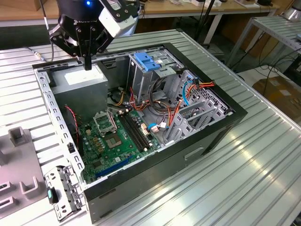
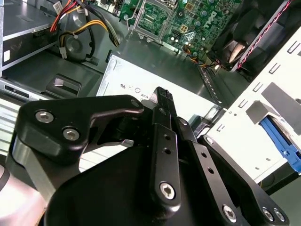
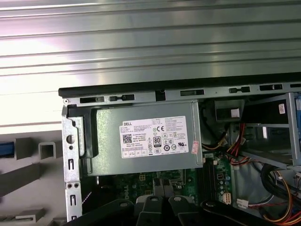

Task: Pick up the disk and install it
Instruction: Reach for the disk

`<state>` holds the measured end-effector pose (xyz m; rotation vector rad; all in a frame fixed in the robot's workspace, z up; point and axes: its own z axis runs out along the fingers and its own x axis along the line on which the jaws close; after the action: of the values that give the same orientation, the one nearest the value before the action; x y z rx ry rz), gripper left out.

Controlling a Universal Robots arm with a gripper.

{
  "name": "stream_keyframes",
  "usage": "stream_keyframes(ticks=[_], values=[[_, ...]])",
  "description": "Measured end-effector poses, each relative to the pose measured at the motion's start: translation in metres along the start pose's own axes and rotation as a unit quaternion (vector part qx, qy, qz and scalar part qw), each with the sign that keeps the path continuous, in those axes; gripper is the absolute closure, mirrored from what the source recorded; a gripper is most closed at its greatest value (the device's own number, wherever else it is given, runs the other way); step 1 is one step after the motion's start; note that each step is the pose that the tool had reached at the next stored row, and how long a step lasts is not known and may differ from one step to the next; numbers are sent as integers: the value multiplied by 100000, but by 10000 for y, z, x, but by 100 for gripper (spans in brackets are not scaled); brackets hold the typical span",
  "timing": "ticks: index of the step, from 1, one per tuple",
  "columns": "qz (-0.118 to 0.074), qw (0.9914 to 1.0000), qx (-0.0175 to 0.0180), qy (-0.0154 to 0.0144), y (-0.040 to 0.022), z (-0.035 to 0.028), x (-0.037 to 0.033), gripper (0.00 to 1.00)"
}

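Disk (image 2: 281, 141), judged by its blue end, sits in the grey fixture (image 1: 26, 162) just outside the computer case (image 1: 155, 174). Over the case hangs the gripper (image 1: 87, 66), fingers (image 2: 162, 101) closed on nothing. Pickup not yet begun; grasping needs them opened.

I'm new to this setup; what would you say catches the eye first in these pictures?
The open computer case dominates the ribbed metal table, green motherboard exposed. The black gripper, jaws closed, hangs over the grey power supply at the exterior view's left; a blue latch tops the drive cage.
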<state>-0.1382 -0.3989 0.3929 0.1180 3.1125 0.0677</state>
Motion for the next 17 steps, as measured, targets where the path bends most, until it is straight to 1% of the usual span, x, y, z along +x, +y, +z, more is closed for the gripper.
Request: stream_keyframes(ticks=[5,17], values=[[0,100000,3,2,-1,0,18,89],[0,100000,1,0,-8,1,103,89]])
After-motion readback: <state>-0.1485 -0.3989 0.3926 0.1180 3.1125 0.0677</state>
